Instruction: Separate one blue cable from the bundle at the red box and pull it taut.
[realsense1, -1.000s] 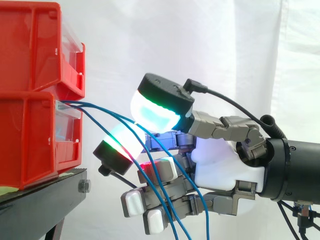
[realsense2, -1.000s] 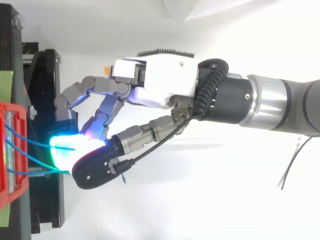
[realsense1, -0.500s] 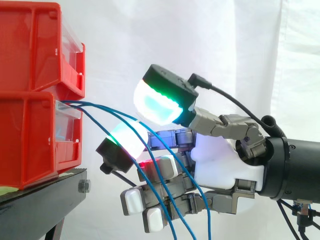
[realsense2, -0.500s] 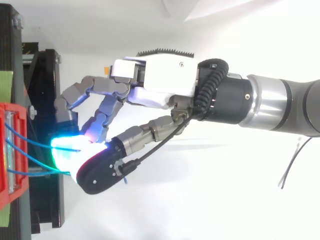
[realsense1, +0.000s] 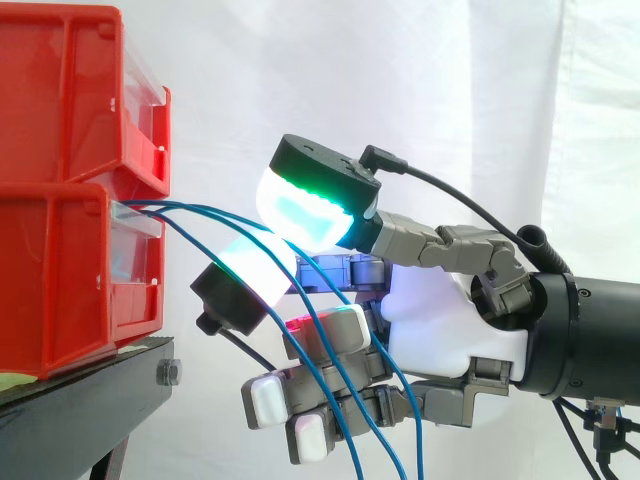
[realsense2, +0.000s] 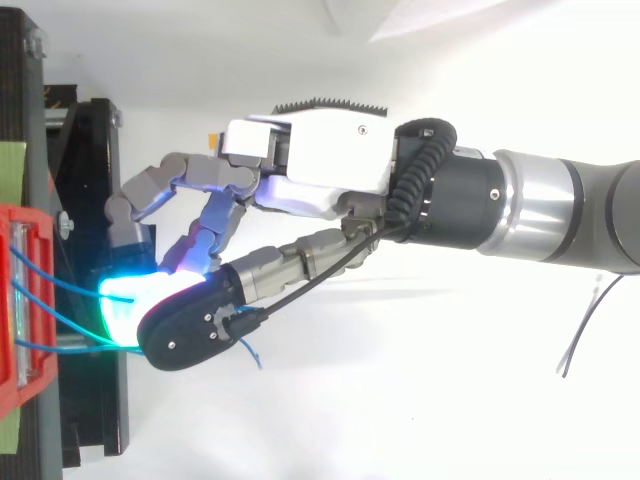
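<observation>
White curtain (realsense1: 450, 100) hangs behind everything you are looking at. From the right edge of the side view your arm (realsense2: 560, 210) reaches in level toward two red bins stacked at the left, the upper bin (realsense1: 60, 90) sitting on the lower bin (realsense1: 60, 290), and both resting on the black stand (realsense1: 70, 420). Your hand (realsense1: 450, 320) sits just beside the bins without touching them, its white palm facing the camera in the side view. Look at its two leading fingertips: one pad (realsense1: 305, 210), glowing green and cyan, sits on top, and a second pad (realsense1: 255, 270), glowing pale cyan, sits just under it. The two are drawn together, and as far as the side view shows, they pinch the uppermost cable (realsense1: 225, 214) between them. The rest of the fingers are curled below, with white tips and one pad showing red (realsense1: 300, 325). The blue cables (realsense1: 165, 208) leave the clear front of the lower bin close together, fan out to the right, and pass the hand. Beyond the pads they drape down across the curled fingers and run off the bottom edge. Every strand you can see bends in a loose arc rather than a straight line, the pinched one included.
</observation>
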